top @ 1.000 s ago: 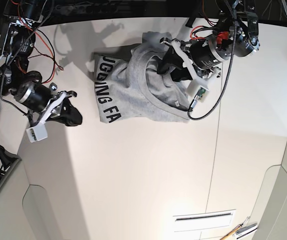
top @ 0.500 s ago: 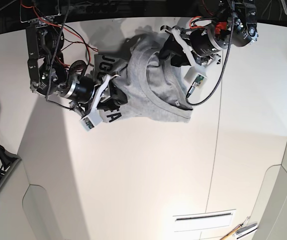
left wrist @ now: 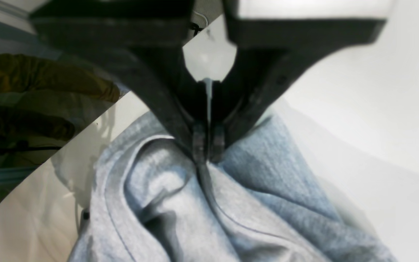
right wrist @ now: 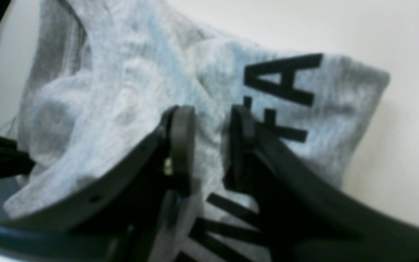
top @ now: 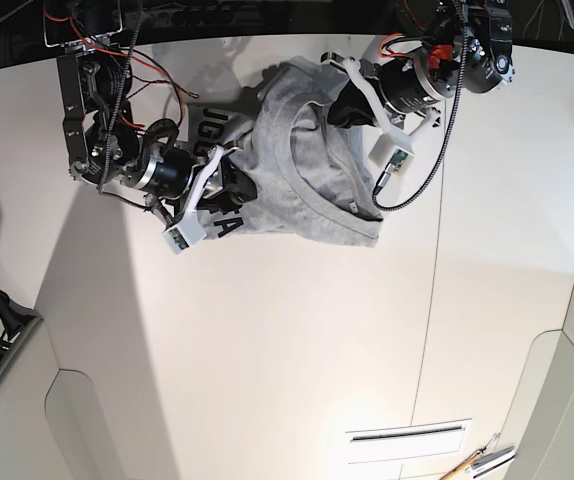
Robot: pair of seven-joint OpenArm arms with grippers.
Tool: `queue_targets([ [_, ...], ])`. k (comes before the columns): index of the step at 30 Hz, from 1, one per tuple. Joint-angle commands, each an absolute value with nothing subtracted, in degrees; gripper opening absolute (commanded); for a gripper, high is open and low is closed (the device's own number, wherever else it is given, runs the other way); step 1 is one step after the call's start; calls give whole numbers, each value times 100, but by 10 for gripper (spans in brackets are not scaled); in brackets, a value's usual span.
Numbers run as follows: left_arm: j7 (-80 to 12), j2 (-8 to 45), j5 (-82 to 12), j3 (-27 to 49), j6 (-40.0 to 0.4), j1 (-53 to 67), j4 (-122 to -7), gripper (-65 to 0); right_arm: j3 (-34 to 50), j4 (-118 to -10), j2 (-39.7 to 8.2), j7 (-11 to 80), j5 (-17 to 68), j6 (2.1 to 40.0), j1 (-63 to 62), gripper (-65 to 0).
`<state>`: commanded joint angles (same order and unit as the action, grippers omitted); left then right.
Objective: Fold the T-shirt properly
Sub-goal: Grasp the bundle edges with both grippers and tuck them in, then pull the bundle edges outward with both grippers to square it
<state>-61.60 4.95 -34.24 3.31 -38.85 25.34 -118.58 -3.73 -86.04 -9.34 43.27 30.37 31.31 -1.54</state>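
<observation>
My right gripper (right wrist: 209, 134) has settled onto the T-shirt's (top: 307, 170) lettering, jaws narrowly apart; left gripper (left wrist: 207, 145) stays clamped on a fold, tabletop (top: 267, 350) beneath.

A crumpled grey T-shirt (top: 307, 160) lies bunched at the far end of a white table (top: 297, 350), with both arms crowding it. The left gripper (left wrist: 206, 145) is clamped on a fold, and the right gripper (right wrist: 209, 134) straddles the lettered edge. The table's near side offers wide bare passage.
</observation>
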Motion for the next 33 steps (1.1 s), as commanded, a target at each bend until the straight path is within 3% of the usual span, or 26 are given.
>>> queue_targets([
  [11,-6152,495,-3614,1507,-3883,2460,-12396,-650,-373,-8604,-934,4333,2779,3131,-139,-478],
  [21,-6178,497,-3597,1610,-3879,2193,-12431,-650,-373,-8604,-934,4351,2788,3131,-141,-478],
  [22,-6178,497,-3597,1610,-3861,2193,-12431,-636,-373,-8604,-937,4351,2797,3131,-143,-478],
  [25,-6184,617,-3645,1612,-3658,2196,-12436,-458,-370,-8670,-937,4353,2808,3131,-143,-478],
  [29,-6180,784,-3745,1907,-3658,2196,-12652,-443,-228,-9157,-937,4392,2860,3131,-141,-478],
  [32,-6359,779,-4593,2239,-3715,2259,-12842,-447,40,-9620,-934,4359,2991,3129,-228,-487],
  [33,-6440,781,-4895,2248,-3892,2320,-12862,-473,119,-9671,-934,4329,2998,3127,-331,-520],
])
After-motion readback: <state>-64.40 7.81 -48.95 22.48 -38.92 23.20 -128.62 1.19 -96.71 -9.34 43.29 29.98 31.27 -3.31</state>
